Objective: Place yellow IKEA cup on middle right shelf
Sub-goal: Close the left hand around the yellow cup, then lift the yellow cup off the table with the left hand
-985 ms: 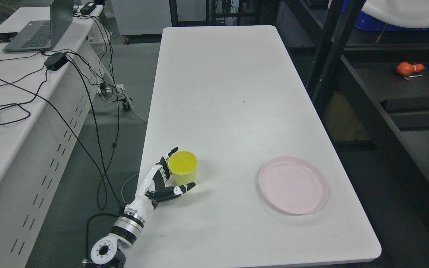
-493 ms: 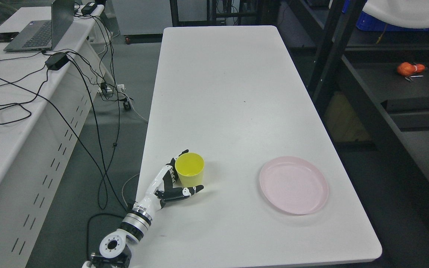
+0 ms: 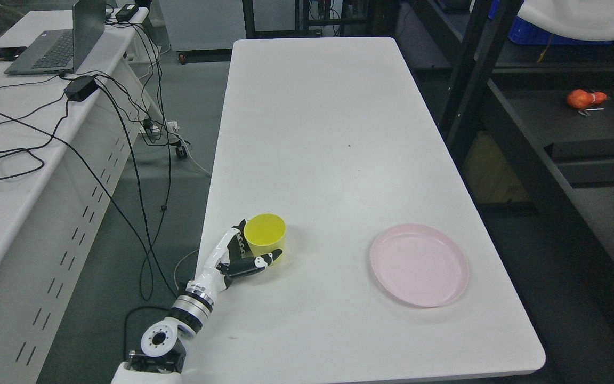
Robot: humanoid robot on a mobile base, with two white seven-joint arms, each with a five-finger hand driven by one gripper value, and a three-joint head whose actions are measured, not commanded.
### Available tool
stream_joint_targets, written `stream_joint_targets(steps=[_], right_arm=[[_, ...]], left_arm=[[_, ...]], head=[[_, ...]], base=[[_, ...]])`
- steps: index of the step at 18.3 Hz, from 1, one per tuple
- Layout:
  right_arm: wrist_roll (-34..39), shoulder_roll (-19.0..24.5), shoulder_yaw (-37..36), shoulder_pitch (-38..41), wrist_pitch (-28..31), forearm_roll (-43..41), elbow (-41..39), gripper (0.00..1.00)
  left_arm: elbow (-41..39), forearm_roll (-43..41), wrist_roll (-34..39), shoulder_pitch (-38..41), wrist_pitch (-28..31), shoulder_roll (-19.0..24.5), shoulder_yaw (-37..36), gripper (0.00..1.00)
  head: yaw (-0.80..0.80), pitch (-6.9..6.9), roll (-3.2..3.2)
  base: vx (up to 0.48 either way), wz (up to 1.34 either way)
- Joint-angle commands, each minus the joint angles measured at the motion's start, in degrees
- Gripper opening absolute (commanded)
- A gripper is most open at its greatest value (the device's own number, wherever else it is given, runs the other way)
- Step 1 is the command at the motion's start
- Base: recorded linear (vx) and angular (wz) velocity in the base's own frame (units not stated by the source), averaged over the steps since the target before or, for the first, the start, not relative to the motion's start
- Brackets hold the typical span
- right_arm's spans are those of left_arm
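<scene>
you had the left hand (image 3: 240, 255) wrapped round the yellow cup (image 3: 265, 238), fingers and thumb clamped on its wall, at the near left of the white table (image 3: 328, 133). grasping looked done; lifting it and carrying it to the dark shelf rack (image 3: 504, 122) remained.

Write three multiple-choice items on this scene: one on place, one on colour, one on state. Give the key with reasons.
1. Where on the table is the plate?
A. right of the cup
B. left of the cup
C. at the far end

2. What colour is the cup?
A. pink
B. yellow
C. blue

3. What is the left hand doing?
A. lying flat on the table
B. wrapped round the cup
C. holding the plate

Key: 1 A, the plate lies near the right edge. 2 B, its wall and inside are yellow. 3 B, thumb in front and fingers behind it.
</scene>
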Motion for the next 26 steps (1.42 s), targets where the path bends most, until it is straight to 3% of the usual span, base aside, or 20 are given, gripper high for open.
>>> stream_joint_targets(steps=[1, 2, 9, 13, 26], right_arm=[[0.0, -1.0, 1.0, 0.8, 0.0, -1.4, 0.0, 0.99], [0.0, -1.0, 1.0, 0.8, 0.0, -1.4, 0.0, 0.99], [0.0, -1.0, 1.0, 0.8, 0.0, -1.4, 0.0, 0.99], [0.0, -1.0, 1.0, 0.8, 0.0, -1.4, 0.0, 0.99], [0.0, -1.0, 1.0, 0.8, 0.0, -1.4, 0.0, 0.99]], left_arm=[[2.7, 5.6, 0.0, 0.5, -7.0, 1.0, 4.5, 0.07], [1.1, 6.2, 0.0, 1.6, -9.0, 1.0, 4.5, 0.01], [-22.2, 12.5, -0.2, 16.5, -17.2, 1.0, 1.3, 0.01], [-23.1, 12.5, -0.1, 21.1, -24.5, 1.0, -2.5, 0.01], [-27.4, 12.5, 0.0, 24.1, -25.4, 1.1, -3.1, 0.0]], head=[[0.0, 0.0, 0.0], [0.0, 0.0, 0.0], [0.0, 0.0, 0.0], [0.0, 0.0, 0.0], [0.0, 0.0, 0.0]], base=[[0.0, 0.0], [0.0, 0.0], [-0.002, 0.0], [-0.046, 0.0], [-0.149, -0.04]])
